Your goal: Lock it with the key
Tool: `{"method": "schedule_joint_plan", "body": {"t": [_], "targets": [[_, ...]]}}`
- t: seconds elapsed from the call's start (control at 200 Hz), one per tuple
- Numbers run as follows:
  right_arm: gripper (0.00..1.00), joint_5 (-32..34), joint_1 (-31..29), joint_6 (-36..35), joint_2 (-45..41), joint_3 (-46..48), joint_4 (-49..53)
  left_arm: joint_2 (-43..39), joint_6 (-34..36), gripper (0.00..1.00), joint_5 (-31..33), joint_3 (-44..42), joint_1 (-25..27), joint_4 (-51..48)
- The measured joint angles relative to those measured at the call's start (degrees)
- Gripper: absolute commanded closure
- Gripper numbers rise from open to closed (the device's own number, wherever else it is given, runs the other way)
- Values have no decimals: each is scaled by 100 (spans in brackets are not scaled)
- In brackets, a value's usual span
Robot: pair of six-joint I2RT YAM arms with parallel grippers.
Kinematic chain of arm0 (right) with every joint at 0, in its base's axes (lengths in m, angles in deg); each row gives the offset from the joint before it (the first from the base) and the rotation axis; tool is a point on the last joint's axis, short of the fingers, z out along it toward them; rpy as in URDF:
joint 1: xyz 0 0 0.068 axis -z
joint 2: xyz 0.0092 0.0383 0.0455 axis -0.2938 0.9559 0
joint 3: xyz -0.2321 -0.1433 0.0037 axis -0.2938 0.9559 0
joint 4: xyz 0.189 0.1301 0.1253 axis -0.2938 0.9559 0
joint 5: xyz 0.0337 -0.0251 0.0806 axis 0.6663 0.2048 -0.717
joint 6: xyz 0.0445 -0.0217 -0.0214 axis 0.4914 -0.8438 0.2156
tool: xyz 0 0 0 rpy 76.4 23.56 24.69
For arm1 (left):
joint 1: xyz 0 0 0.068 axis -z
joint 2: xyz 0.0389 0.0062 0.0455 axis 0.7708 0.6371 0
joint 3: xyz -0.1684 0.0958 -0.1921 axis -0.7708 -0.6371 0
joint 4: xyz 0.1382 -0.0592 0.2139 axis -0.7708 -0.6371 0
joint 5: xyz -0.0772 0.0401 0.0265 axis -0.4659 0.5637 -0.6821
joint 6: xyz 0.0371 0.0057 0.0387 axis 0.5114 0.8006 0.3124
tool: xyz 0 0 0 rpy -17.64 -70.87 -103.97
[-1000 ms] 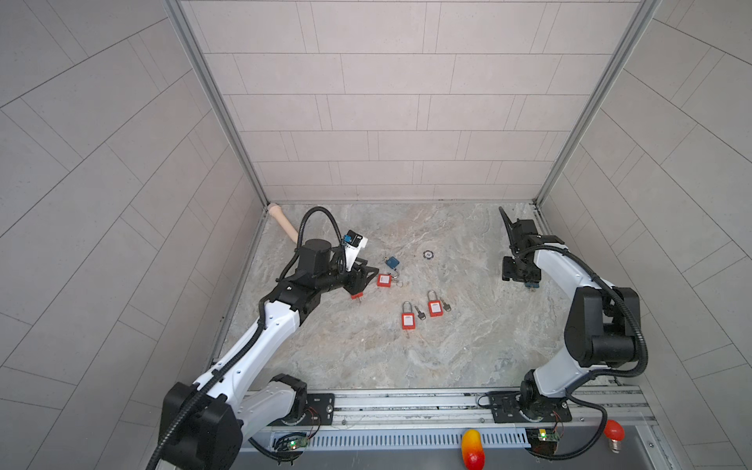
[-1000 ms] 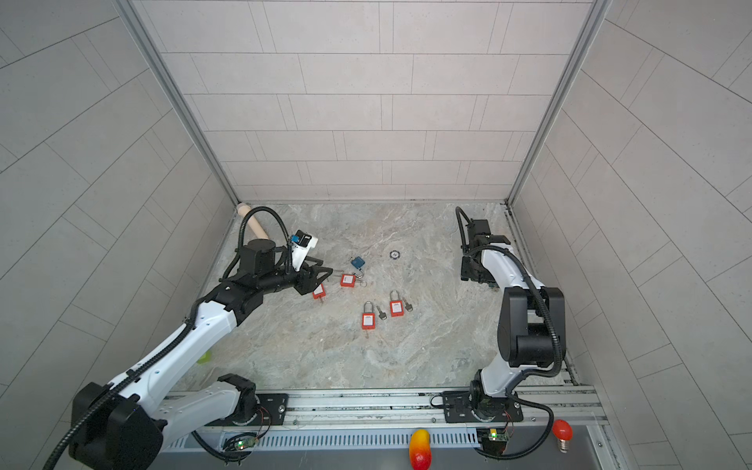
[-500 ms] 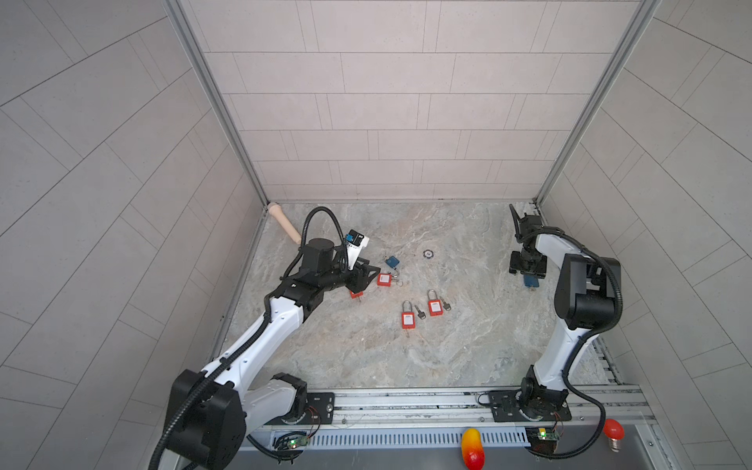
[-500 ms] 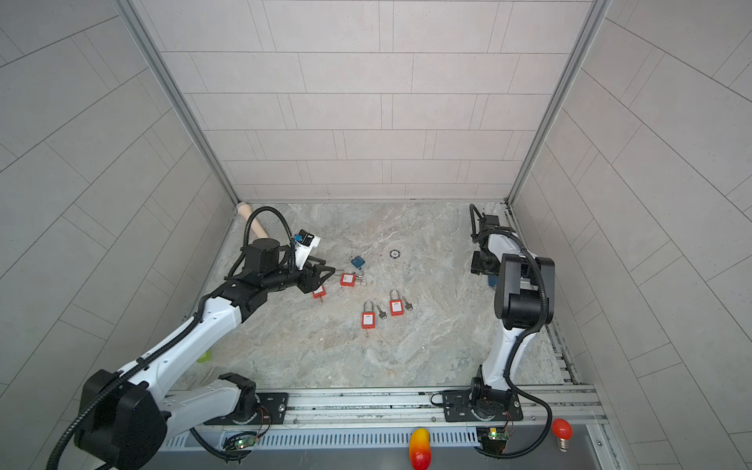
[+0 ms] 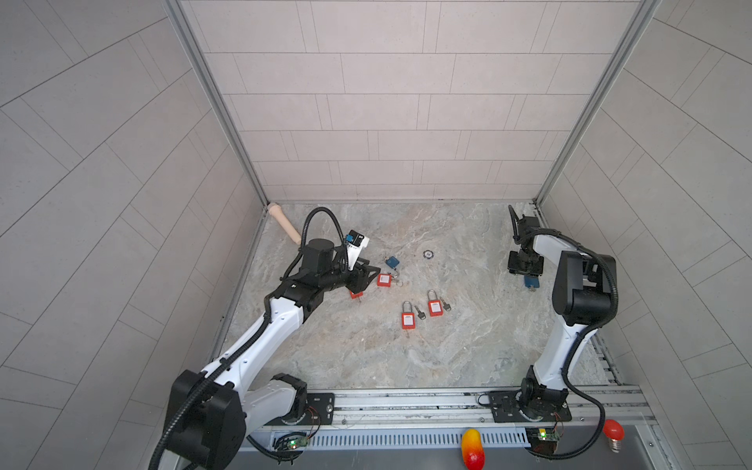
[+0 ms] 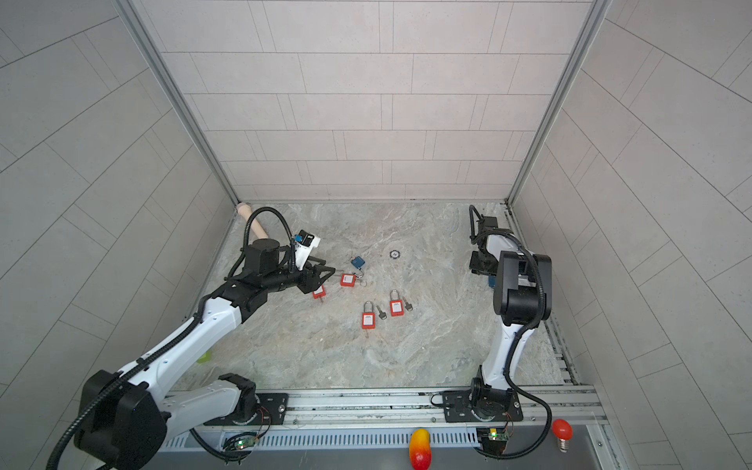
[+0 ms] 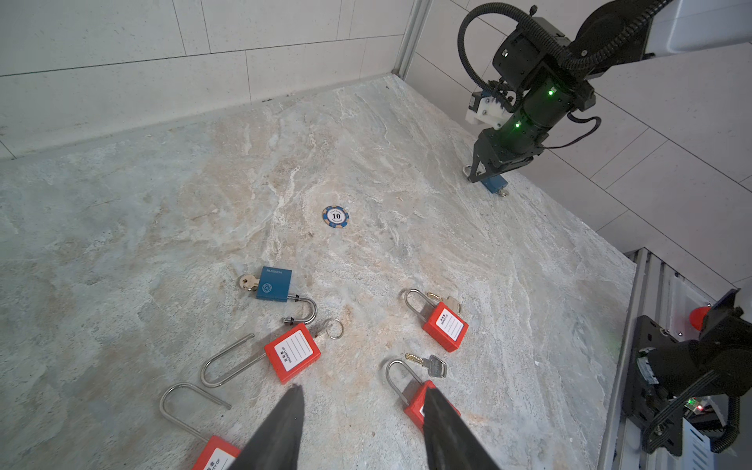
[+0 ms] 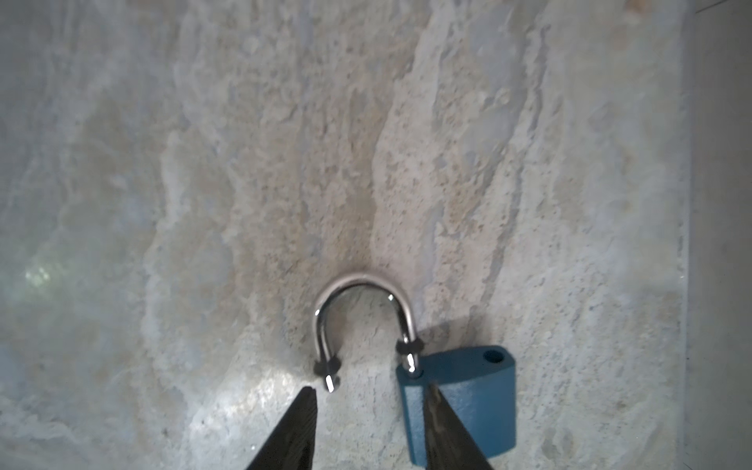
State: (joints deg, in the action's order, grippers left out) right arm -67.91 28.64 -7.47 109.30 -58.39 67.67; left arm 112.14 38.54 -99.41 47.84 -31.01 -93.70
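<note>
**Right gripper poised over open blue padlock; nothing gripped**

The right gripper [image 8: 370,396] stands tip-down over the small blue metal padlock [image 8: 468,403]. The lock lies flat on the grey marble-patterned tabletop [image 5: 447,346], close to the right wall and well apart from the other locks. The jaws are partly apart and hold nothing. One finger [image 8: 443,431] overlaps the edge of the blue body; the other stands over bare surface.

The lock's silver U-shaped shackle [image 8: 362,280] is open. One leg is seated in the body, and the free leg's end lies just ahead of the gap between the fingertips. The lock's long axis runs roughly in line with the fingers, shackle leading away from them. In both top views the body shows on the rail side of the gripper, so the shackle end points towards the back wall. A brass-coloured piece [image 7: 503,193] at the body's base may be a key; it is too small to confirm.

The left gripper [image 7: 364,392] hangs left of centre, jaws about half open and empty. A red plastic padlock [image 7: 291,352] with a white label lies just ahead of its tips. Beyond that lie a second blue padlock [image 7: 274,285] and a blue poker chip [image 7: 335,216].
</note>
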Motion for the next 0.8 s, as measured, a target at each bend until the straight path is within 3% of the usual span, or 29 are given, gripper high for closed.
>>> {"method": "schedule_joint_plan", "body": {"t": [0.17,0.485,0.796], "targets": [[48,103,44,-85,-358,345,146,85,48,47,-7,2,0,20],[41,431,643,-247,-278,-584,295,63,68,47,0,2,0,-13],[42,-168,922,-280,535,-789,330,-247,107,47,39,2,0,-162]]}}
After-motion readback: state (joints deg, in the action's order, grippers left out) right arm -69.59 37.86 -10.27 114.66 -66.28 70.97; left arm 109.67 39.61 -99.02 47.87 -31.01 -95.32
